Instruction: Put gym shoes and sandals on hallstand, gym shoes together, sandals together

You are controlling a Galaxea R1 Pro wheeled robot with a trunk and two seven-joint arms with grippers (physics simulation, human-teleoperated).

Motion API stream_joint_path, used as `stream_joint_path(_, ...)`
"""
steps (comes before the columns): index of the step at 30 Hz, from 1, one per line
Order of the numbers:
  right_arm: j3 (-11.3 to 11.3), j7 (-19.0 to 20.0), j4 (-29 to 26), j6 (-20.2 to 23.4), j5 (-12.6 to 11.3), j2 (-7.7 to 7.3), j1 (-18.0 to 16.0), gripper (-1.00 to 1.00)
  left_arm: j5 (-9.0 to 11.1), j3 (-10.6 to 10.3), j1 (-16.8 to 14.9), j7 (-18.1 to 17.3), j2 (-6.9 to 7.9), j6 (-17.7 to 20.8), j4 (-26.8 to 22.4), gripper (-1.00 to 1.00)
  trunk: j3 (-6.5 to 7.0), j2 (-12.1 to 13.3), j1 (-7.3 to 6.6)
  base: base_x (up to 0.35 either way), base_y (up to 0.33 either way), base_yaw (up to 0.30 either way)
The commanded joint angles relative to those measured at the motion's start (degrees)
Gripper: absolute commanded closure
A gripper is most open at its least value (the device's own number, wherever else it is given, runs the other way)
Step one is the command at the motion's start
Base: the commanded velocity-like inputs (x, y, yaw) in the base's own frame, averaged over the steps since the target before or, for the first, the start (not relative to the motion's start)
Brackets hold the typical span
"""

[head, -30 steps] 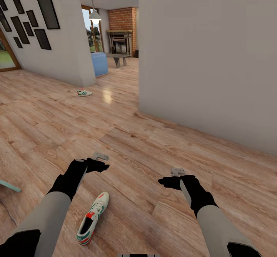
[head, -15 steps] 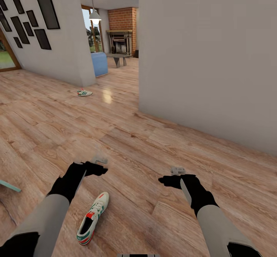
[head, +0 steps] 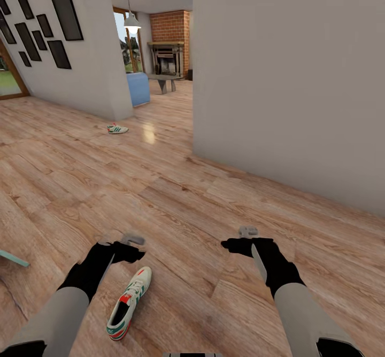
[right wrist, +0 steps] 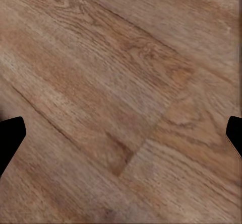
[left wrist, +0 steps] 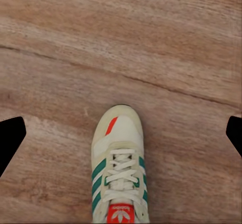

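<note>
Fingers (left wrist: 12,138) of the left gripper (left wrist: 121,133) spread wide above the near gym shoe (left wrist: 118,168) — lined up to grasp; right gripper (right wrist: 121,133) fingers wide too — idle over floor (right wrist: 126,83).

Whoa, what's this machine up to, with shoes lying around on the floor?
It's a two-armed robot tidying shoes. Its left gripper hangs open above a white-and-green gym shoe lying on the wood floor right in front of it; the left wrist view looks straight down on that shoe's toe and laces. Nothing is picked up yet. The right gripper is open too, over bare planks. A second matching gym shoe lies farther off, near the corner of the wall that bears dark picture frames.
</note>
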Motion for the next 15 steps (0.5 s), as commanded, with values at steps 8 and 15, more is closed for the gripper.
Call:
stream_joint_path(8,-0.37,0.50,-0.83,0.25,0.61,0.08,-0.03,-1.00,-0.47,1.02,2.57,-0.55,1.31,-2.44,-0.07,-1.00,-0.05,-0.02,-0.01,0.000,0.000,0.000)
stream_joint_path(15,-0.37,0.49,-0.83,0.25,0.61,0.08,-0.03,-1.00,-0.58,3.27,4.84,-0.55,1.75,-4.70,0.00,-1.00,-0.05,-0.02,-0.01,0.000,0.000,0.000)
